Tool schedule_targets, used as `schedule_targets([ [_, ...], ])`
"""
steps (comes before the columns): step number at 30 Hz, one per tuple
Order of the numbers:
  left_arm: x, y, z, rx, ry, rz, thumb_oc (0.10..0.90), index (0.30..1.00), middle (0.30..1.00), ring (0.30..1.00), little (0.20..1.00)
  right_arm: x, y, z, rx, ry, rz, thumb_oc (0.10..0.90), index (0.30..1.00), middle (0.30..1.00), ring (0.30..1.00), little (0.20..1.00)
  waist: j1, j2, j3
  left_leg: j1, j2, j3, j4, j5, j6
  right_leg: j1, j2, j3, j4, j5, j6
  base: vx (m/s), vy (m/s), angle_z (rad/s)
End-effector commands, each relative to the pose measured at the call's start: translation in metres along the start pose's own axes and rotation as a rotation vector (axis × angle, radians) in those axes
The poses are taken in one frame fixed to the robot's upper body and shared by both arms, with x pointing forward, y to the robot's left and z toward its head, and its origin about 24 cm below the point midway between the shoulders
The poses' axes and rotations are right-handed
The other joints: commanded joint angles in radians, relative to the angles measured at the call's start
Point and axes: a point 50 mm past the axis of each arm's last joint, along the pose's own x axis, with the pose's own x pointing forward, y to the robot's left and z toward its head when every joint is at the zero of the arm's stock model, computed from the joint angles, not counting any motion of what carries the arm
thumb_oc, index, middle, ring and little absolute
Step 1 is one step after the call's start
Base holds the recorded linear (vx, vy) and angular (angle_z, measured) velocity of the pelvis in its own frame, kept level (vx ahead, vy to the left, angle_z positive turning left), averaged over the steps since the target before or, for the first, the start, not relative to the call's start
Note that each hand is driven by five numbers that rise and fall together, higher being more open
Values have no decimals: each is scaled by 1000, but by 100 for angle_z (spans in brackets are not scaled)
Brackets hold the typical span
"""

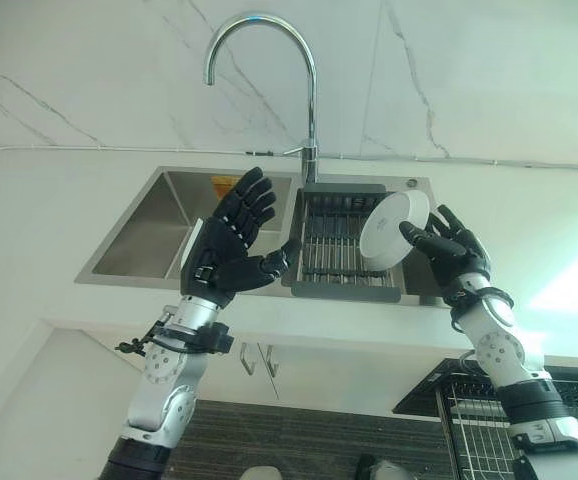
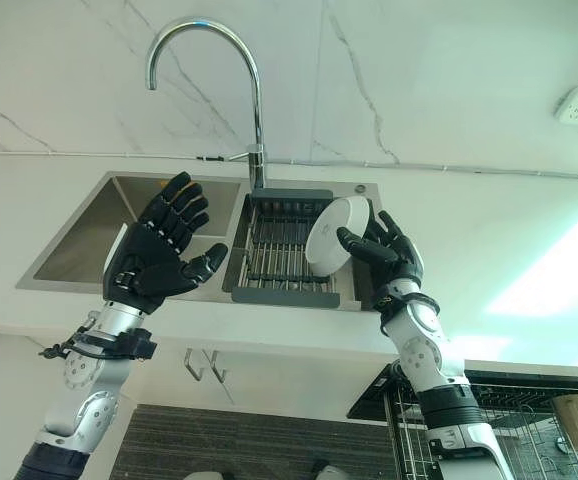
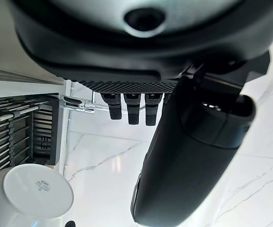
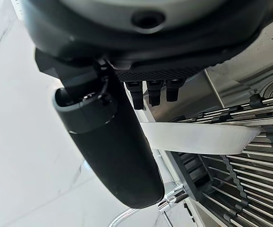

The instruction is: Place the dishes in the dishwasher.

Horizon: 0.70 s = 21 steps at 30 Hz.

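White round dish stood tilted on edge, underside facing out, over the dark drying rack in the sink's right basin, the right hand open around it.

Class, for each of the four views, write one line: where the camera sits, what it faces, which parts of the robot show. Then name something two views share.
Left eye view: on the head, facing the sink and faucet; both arms, left hand spread.
Right eye view: beside it, same scene; right hand is open around the white plate.
Left wrist view: along the left hand, toward the marble wall.
Right wrist view: along the right hand, toward the dish rack.
Shared: the plate shows in all four views.
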Motion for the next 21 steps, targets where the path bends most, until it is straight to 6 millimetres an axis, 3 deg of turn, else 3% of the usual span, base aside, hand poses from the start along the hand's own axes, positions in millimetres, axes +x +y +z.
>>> schedule_targets([
  [1,20,-12,44,66,-215,-108,800,900,900,900,900,11,27,58,97,-201,102,800,900,900,900,900,3,-30,-56,16,-14,19,67,-111,45,119,-20,30,-44,-66,84,0,0,0],
  [21,19,-10,43,83,-192,-107,800,900,900,900,900,22,29,60,159,-140,101,800,900,900,900,900,32,-33,-56,9,-13,9,67,-100,40,138,-29,3,-44,-74,80,5,1,4],
])
